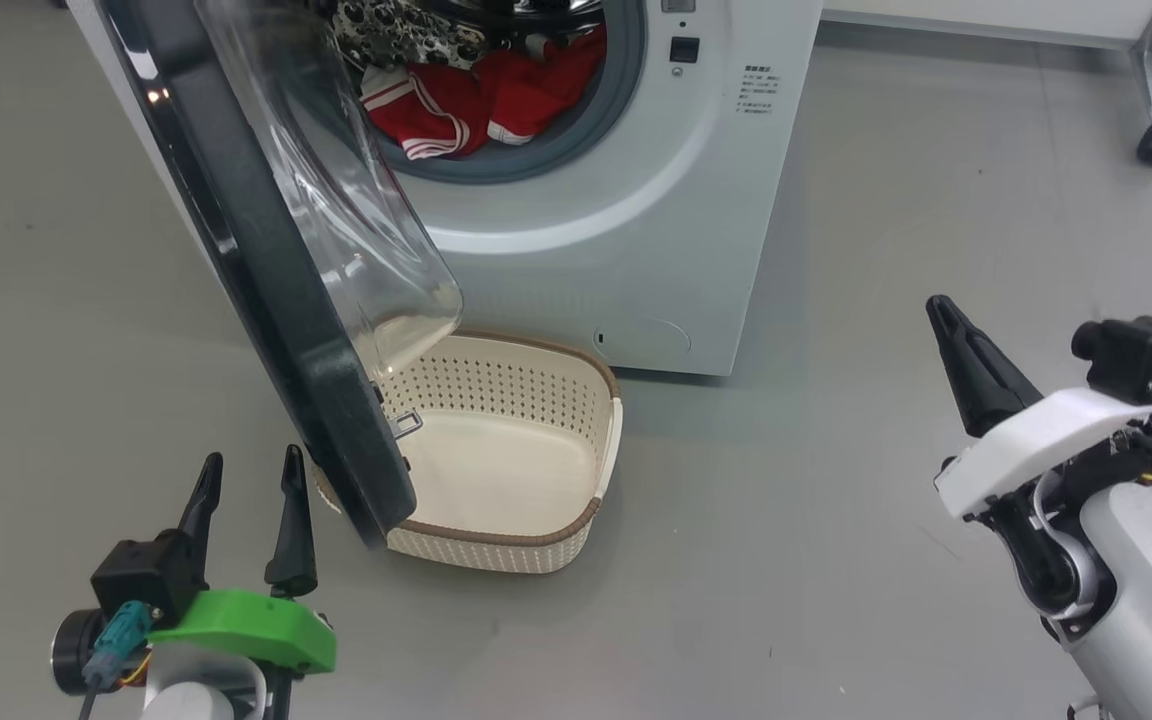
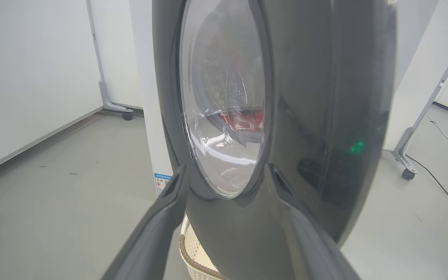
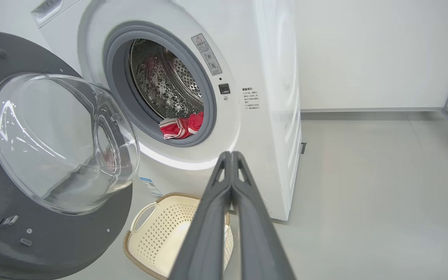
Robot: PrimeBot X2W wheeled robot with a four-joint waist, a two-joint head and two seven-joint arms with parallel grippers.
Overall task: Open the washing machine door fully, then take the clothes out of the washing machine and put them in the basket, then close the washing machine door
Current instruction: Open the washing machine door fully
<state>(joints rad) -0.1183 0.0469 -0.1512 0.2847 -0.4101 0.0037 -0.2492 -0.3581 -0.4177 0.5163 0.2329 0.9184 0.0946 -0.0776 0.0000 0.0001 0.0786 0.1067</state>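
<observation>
My left gripper [image 1: 253,455] stands with its two fingers apart, holding nothing; it sits low on my left, just beside the outer face of the washing machine door [image 1: 266,270]; from my left wrist, the fingers [image 2: 158,229] frame the lower edge of the door's glass window, and I cannot tell whether either one touches the black surface. The door is swung out from the washing machine [image 1: 636,230] toward my left, its clear bowl bulging toward the opening; it stands between my left gripper and the drum.

My right gripper [image 1: 939,308] has its fingers pressed together, empty; it is on my right, well apart from the machine, with bare grey floor [image 1: 836,450] between us; from my right wrist its joined tips point at the white front panel just below the grey ring.

The clothes [image 1: 476,105] lie in the bottom of the drum mouth, red with white stripes, bunched against the grey rubber ring [image 1: 626,90]; they are far from both grippers, up and ahead of me.

The basket [image 1: 496,555] rests on the floor just in front of the machine, below the opening; the door's lower edge overlaps its left side in the head view, so the basket is just past the door from my left gripper.
</observation>
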